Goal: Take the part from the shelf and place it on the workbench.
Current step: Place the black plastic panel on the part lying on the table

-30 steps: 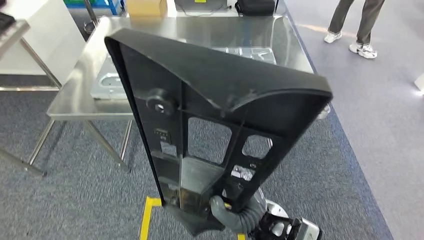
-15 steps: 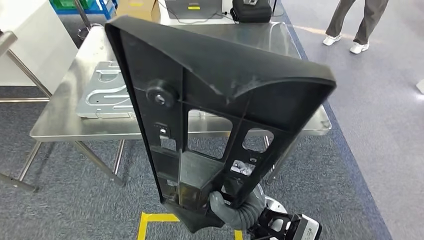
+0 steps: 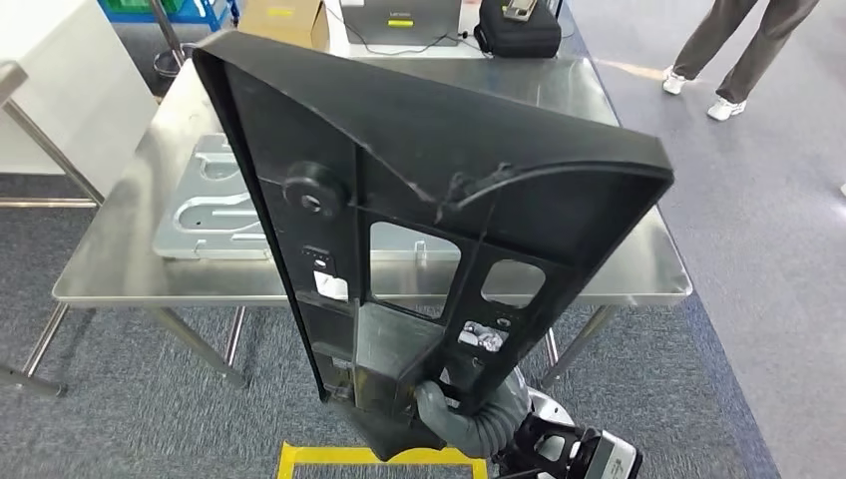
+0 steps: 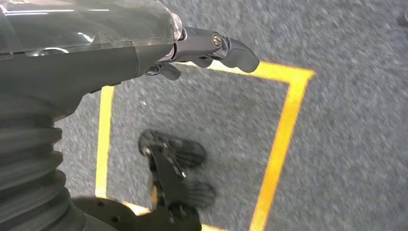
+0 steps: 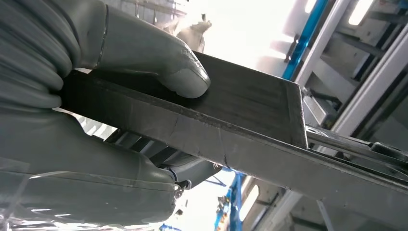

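Now the large black ribbed plastic part (image 3: 399, 200) is held upright in front of the shiny steel workbench (image 3: 638, 269), short of it. Judging by this, carry it over the bench's near area, then lower it flat. The right hand (image 3: 454, 404) clamps its lower edge, thumb (image 5: 163, 62) pressed on. The left hand (image 4: 202, 48) hangs empty, fingers loosely apart.

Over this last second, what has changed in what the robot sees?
The whole view has shifted: the camera has come nearer the steel table, so more of its top and the grey plate on it shows. That is the robot moving, not the things. The right robot hand still grips the black part at its lower end, held upright as before.
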### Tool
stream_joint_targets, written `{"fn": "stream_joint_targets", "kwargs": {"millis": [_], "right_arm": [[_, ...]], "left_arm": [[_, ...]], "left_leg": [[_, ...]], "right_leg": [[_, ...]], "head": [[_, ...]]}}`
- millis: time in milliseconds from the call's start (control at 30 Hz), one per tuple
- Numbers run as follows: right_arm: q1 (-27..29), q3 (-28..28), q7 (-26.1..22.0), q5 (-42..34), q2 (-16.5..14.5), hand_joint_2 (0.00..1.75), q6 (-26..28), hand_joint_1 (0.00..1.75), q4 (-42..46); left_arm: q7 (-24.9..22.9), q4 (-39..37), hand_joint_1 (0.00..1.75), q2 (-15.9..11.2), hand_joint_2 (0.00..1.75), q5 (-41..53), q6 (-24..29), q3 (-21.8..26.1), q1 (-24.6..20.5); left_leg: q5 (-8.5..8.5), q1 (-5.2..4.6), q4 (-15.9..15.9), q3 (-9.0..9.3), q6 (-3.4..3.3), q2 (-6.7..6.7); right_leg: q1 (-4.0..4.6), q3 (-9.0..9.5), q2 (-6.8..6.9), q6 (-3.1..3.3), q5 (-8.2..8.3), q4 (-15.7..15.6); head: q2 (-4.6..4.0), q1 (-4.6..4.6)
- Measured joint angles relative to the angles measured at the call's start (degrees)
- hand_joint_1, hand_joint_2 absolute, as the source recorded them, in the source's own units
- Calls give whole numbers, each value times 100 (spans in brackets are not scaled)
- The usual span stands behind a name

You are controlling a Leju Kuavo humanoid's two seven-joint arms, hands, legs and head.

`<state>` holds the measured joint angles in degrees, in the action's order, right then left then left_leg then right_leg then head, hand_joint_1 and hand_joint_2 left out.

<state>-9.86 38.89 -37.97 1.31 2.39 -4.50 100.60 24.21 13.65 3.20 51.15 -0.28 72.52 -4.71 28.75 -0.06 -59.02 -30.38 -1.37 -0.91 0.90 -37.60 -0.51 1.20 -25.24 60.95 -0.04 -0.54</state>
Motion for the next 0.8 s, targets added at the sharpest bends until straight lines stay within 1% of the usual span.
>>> {"fn": "stream_joint_targets", "kwargs": {"millis": [33,67,133,167,200,233,267,300,333,367,400,433,467,500,533,567,600,633,667,700,733,767,800], "right_arm": [[16,4,-25,71,9,175,113,171,43],[33,9,-47,151,20,175,242,171,105],[67,13,-62,303,38,175,485,171,263],[77,14,-62,362,44,175,592,171,331],[86,6,-62,414,51,175,710,171,388],[92,-22,-69,453,68,175,822,171,423],[93,-96,-86,474,97,175,903,171,435],[93,-218,-112,484,140,175,955,171,432],[91,-373,-138,487,186,175,963,171,415],[87,-565,-158,498,229,175,946,171,393],[81,-744,-167,532,260,175,937,171,373],[73,-904,-160,633,278,175,986,171,356],[60,-1054,-140,824,288,175,1111,171,336],[36,-1169,-104,1081,292,175,1296,171,315],[0,-1287,-37,1437,297,175,1551,171,281],[-64,-1414,54,1831,308,175,1823,171,220],[-154,-1553,148,2183,331,175,2067,171,133],[-260,-1703,231,2468,363,175,2275,171,28],[-377,-1848,279,2635,399,175,2408,171,-83],[-484,-1972,302,2716,432,175,2481,171,-182],[-568,-2065,334,2811,460,175,2548,171,-276],[-645,-2131,406,2987,485,175,2638,171,-382],[-722,-2168,542,3274,509,175,2756,171,-509]], "left_arm": [[2,-2,0,9,175,-5,0,1,-4],[5,-3,0,14,175,-10,0,3,-10],[6,-1,0,3,175,-25,3,10,-12],[5,0,0,-1,175,-33,4,14,-16],[2,0,0,-5,175,-42,3,16,-27],[-1,-1,0,-4,175,-48,1,19,-37],[-3,-1,0,-5,175,-53,1,21,-43],[-4,-1,0,-6,175,-57,3,23,-42],[-4,-1,0,-7,175,-59,7,25,-33],[-3,-1,0,-7,175,-62,10,26,-23],[-2,-1,0,-7,175,-64,11,27,-14],[3,-1,0,-7,175,-66,11,28,-7],[10,-1,0,-7,175,-68,13,32,-5],[19,-1,0,-7,175,-69,14,35,-7],[31,-1,0,-8,175,-70,16,42,-5],[40,0,0,-8,175,-72,19,50,-3],[47,0,0,-7,175,-73,21,57,0],[53,1,0,-6,175,-74,23,63,1],[55,0,0,-3,175,-74,24,68,-3],[57,0,0,-2,175,-74,24,70,-10],[60,1,0,-2,175,-72,24,72,-14],[63,1,0,-3,175,-67,24,74,-15],[67,1,0,-4,175,-59,21,77,-14]], "left_leg": [[24,-4,-13,29,32,-11],[31,-13,-16,66,70,-20],[66,-21,-67,112,129,-3],[119,-18,-169,80,157,12],[222,-5,-389,-27,186,27],[360,12,-711,-206,213,39],[521,31,-1075,-433,236,44],[634,50,-1372,-645,260,45],[645,65,-1506,-785,279,47],[522,77,-1427,-821,299,49],[267,87,-1135,-754,319,51],[-26,95,-732,-636,327,53],[-192,90,-370,-533,323,57],[-305,79,-121,-457,293,60],[-337,65,-7,-433,246,62],[-313,49,4,-434,198,62],[-366,55,13,-425,145,65],[-398,65,33,-418,108,65],[-409,77,52,-408,73,68],[-419,87,71,-399,41,71],[-419,87,77,-395,19,70],[-414,84,76,-395,2,71],[-409,81,75,-395,-5,71]], "right_leg": [[20,20,-13,35,88,-103],[25,42,-22,54,68,-128],[-15,168,-22,89,103,-227],[-38,238,-14,104,100,-264],[-57,295,-9,117,94,-294],[-64,324,-5,127,75,-306],[-69,338,-4,133,53,-309],[-74,352,-5,130,29,-308],[-80,376,-9,120,2,-306],[-89,411,-13,106,-27,-303],[-98,457,-17,85,-62,-299],[-105,499,-18,61,-99,-293],[-108,529,-19,35,-131,-277],[-105,533,-21,4,-159,-260],[-101,526,-22,-27,-179,-245],[-96,520,-24,-57,-188,-239],[-89,515,-26,-91,-202,-238],[-92,512,-23,-122,-235,-211],[-97,473,-18,-153,-308,-113],[-103,376,-13,-182,-434,99],[-117,218,-7,-207,-597,422],[-125,11,-4,-228,-762,818],[-134,-188,-2,-245,-869,1173]], "head": [[0,-1],[0,0],[0,-5],[0,1],[0,9],[0,17],[0,24],[0,26],[0,26],[0,26],[0,26],[0,25],[0,25],[0,28],[0,30],[0,32],[0,36],[0,32],[0,24],[0,17],[-1,8],[-1,2],[-1,3]]}}
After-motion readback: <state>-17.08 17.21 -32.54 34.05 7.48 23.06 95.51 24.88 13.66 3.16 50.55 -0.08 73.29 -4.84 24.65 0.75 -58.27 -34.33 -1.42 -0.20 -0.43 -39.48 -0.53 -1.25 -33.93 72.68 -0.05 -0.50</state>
